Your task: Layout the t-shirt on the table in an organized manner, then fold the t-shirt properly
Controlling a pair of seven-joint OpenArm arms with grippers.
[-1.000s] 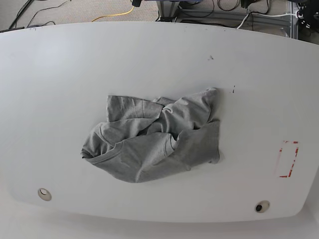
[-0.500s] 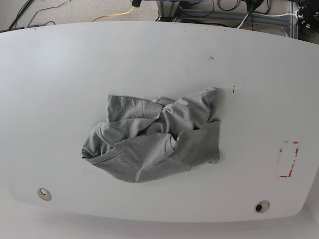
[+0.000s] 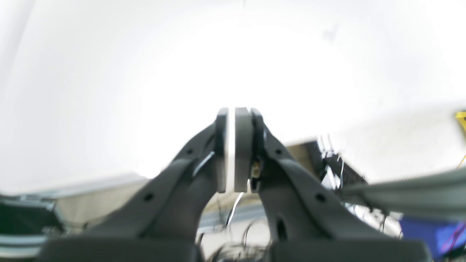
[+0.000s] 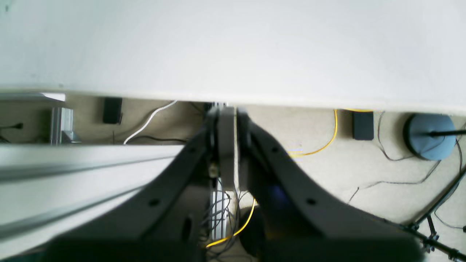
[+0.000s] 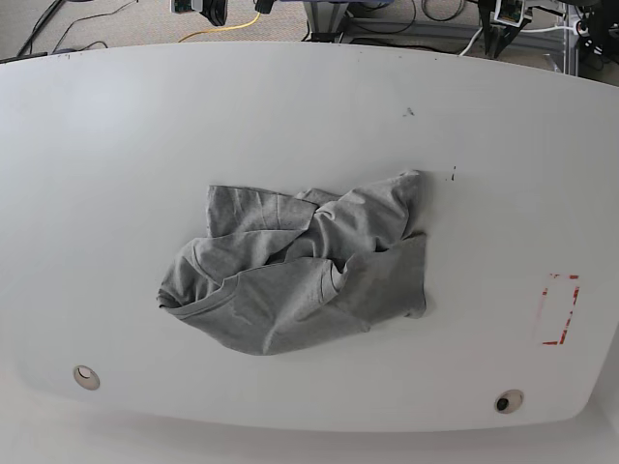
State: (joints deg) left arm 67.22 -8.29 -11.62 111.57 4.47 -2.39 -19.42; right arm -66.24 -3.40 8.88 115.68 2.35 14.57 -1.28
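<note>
Both sets of fingers, left and right, are pressed together, holding nothing. Only the base view shows the crumpled, soft grey t-shirt on the smooth white counter.

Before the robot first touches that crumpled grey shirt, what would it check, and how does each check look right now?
1. Heather-grey cotton t-shirt wholly on the white smooth table: ok.
2. Shirt spread flat: not ok, bunched and folded over itself.
3. Left gripper empty: ok, jaws together, nothing between.
4. Right gripper empty: ok, likewise shut.
5. Jaws open for grasping: not ok.
6. Collar and sleeves identifiable: cannot tell.
</note>
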